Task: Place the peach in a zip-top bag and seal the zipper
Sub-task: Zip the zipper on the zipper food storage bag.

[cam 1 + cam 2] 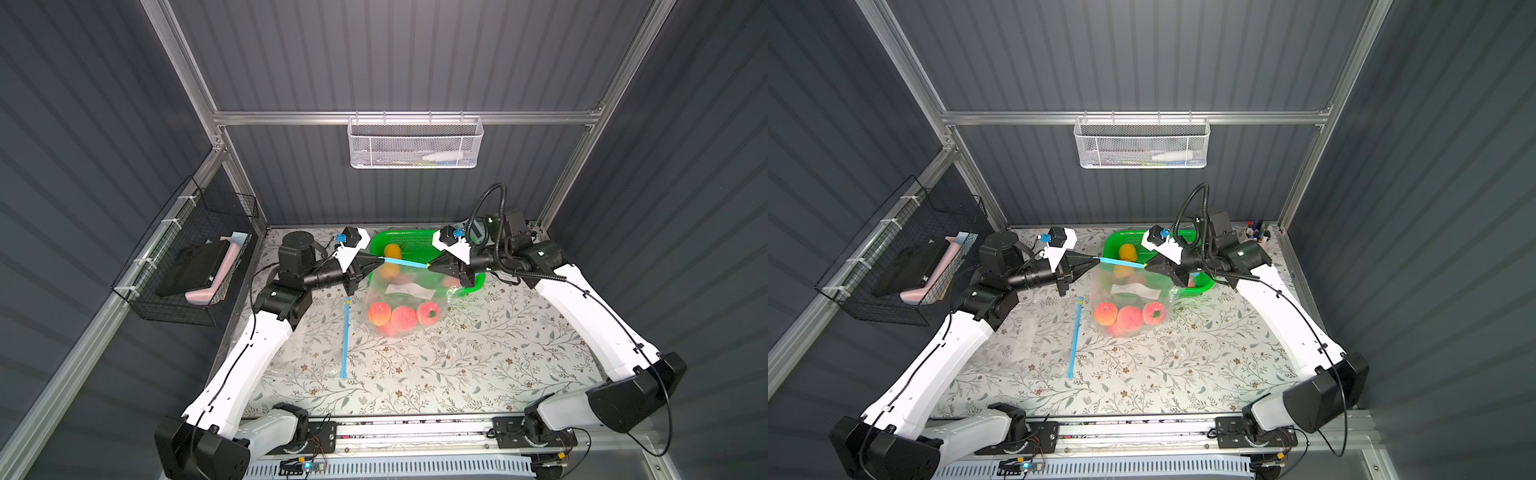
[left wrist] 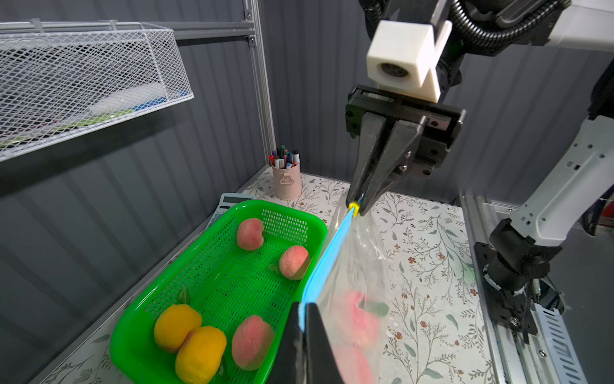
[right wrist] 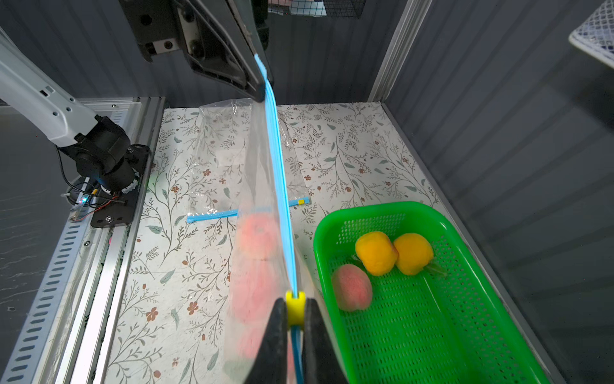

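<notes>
Two claws, one bag, held taut between them above the surface (image 1: 478, 353).

- Left claw (image 1: 381, 258): clenched on one end of the blue zipper (image 1: 405, 262).
- Right claw (image 1: 430, 264): clenched on the yellow slider (image 3: 295, 307) at the opposite end of the zipper.
- Zip-top bag (image 1: 409, 293): clear, hanging below the zipper, which runs as a single straight band from claw to claw.
- Peaches (image 1: 404, 318): several pink-red ones, lying together in the bottom of the bag; whether the bag's base rests on the surface cannot be told.
- Green basket (image 1: 376, 245): just behind the bag, at the far side of the surface; holds three pink and two yellow fruits in the left wrist view.
- Spare bag (image 3: 216, 156): empty, flat on the surface beside the held bag, towards the left arm.
- Pen cup (image 2: 286, 181): far corner, beyond the basket.
</notes>
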You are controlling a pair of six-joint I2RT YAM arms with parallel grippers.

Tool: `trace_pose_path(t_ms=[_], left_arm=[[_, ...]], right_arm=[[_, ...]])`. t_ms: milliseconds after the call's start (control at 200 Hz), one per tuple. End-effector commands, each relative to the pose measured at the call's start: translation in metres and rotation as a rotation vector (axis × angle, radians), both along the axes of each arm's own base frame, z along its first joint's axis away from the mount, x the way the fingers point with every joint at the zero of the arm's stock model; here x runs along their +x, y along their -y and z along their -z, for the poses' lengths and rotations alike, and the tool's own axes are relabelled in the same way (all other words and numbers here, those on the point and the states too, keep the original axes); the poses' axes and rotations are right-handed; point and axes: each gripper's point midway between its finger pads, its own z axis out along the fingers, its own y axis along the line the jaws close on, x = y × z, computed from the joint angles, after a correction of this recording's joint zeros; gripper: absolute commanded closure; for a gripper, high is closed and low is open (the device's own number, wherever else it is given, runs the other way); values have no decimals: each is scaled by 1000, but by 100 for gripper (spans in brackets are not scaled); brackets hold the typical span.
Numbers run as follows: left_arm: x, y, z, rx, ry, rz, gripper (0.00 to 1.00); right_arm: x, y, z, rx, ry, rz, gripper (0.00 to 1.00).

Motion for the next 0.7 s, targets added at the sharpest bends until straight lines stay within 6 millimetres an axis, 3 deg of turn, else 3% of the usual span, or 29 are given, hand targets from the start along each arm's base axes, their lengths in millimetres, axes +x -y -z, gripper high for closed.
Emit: trace_pose_path(t_ms=[0,695], left_arm=[[9,-21,-13,-3,42,-135,100],[28,-40,-10,51,36,-302,100]], right_arm=[[6,24,22,-85,-38,80,95],[27,82,47,-143,-67,310,94]])
